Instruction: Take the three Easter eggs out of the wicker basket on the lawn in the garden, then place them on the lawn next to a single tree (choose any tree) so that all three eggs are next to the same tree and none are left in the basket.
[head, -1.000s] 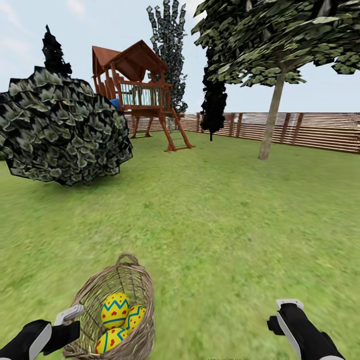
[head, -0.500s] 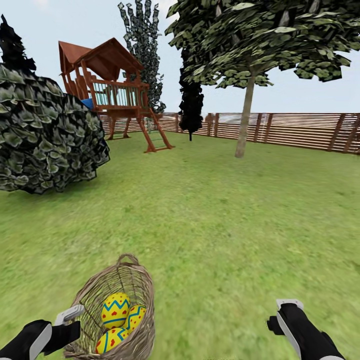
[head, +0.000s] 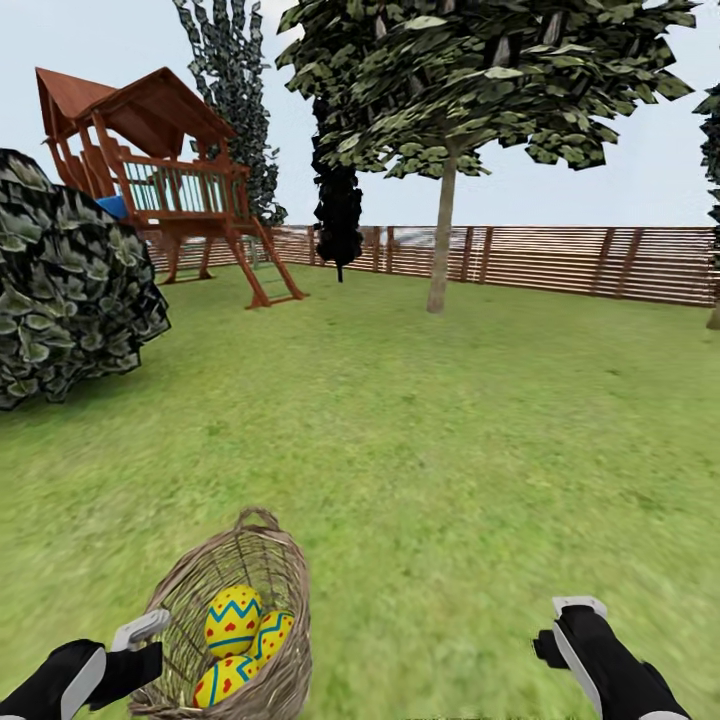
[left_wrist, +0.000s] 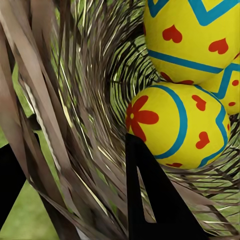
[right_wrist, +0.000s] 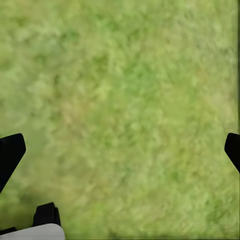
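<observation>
We carry the wicker basket (head: 240, 620) pinched at its rim by our left jaws (head: 140, 632), three Easter eggs (head: 232, 620) inside; right jaws (head: 575, 608) apart, empty; broad tree (head: 440, 240) well ahead, slightly right.

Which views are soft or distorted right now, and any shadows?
Head view: lawn is smeared near the camera, tree and fence crisp, a soft shadow under the bush at left. Left wrist view: sharp, wicker basket weave stretched by closeness, Easter eggs evenly lit. Right wrist view: grass is a soft blur.
</observation>
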